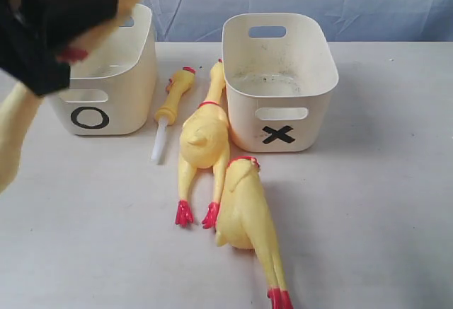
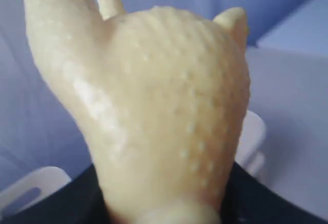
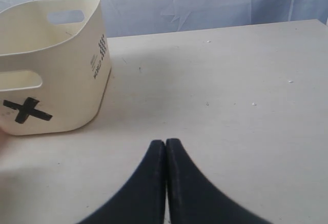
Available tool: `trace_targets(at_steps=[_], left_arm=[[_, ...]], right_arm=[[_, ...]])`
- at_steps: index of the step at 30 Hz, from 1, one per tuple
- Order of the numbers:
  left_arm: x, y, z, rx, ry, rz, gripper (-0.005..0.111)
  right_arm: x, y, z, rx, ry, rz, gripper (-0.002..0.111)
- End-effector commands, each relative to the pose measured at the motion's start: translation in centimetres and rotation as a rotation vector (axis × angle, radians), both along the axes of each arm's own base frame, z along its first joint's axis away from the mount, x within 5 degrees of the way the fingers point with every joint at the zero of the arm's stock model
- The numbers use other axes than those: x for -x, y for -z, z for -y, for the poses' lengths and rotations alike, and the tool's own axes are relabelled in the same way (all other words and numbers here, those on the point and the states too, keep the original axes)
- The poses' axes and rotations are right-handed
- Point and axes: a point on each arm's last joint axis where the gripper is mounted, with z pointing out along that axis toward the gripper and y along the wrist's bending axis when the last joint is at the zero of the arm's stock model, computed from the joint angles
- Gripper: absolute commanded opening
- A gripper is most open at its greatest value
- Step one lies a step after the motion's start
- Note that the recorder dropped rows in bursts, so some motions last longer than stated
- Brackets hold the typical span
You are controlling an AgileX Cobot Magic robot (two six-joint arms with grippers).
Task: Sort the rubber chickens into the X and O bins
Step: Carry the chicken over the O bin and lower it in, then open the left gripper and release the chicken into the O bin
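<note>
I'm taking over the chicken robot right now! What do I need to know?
Left tool: shut on a big rubber chicken, lifted up near the O bin.
Right tool: shut, empty, over the table beside the X bin.
On the table: the small chicken with the white tube and the middle chicken lie between the bins; the front chicken lies before the X bin.
Done: nothing visibly sorted. The X bin is empty and the O bin is partly hidden.
Left: bin the held chicken, then the other three.
</note>
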Motion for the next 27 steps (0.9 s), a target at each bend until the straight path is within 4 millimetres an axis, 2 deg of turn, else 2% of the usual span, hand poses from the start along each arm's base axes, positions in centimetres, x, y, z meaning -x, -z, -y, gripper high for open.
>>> trace_targets(at_steps=[1,3,4,7,9,12,15,18,20,24,27], left_arm=[[-2.9,-1.9,-1.9,0.184,-0.341,0.187,0.000],[-4.6,-1.7,-2.2,0.251,-0.468,0.234,0.000],[-6.1,-1.1,-2.0,0.276,-0.536,0.279,0.000],[-10.1,0.9,-1.3,0.292,-0.602,0.432,0.000],[-12.8,2.6,-1.5,0.356,-0.617,0.372,0.000],[-16.2,4.4,-2.6,0.382,-0.647,0.392,0.000],[-18.7,4.3,-3.0,0.285,-0.603,0.427,0.000],[-21.5,3.6,-4.2,0.397,-0.624,0.390,0.000],[-23.1,4.2,-4.6,0.448,-0.630,0.338,0.001],[-24.9,5.4,-4.2,0.331,-0.587,0.335,0.015],[-25.4,6.2,-3.3,0.200,-0.495,0.344,0.037]], right_arm=[[0.0,0.0,0.0,0.003,-0.004,0.014,0.000],[0.0,0.0,0.0,0.003,-0.004,0.014,0.000],[0.0,0.0,0.0,0.003,-0.004,0.014,0.000],[0.0,0.0,0.0,0.003,-0.004,0.012,0.000],[0.0,0.0,0.0,0.003,-0.004,0.012,0.000],[0.0,0.0,0.0,0.003,-0.004,0.012,0.000],[0.0,0.0,0.0,0.003,-0.004,0.012,0.000],[0.0,0.0,0.0,0.003,-0.004,0.012,0.000],[0.0,0.0,0.0,0.003,-0.004,0.014,0.000],[0.0,0.0,0.0,0.003,-0.004,0.014,0.000],[0.0,0.0,0.0,0.003,-0.004,0.014,0.000]])
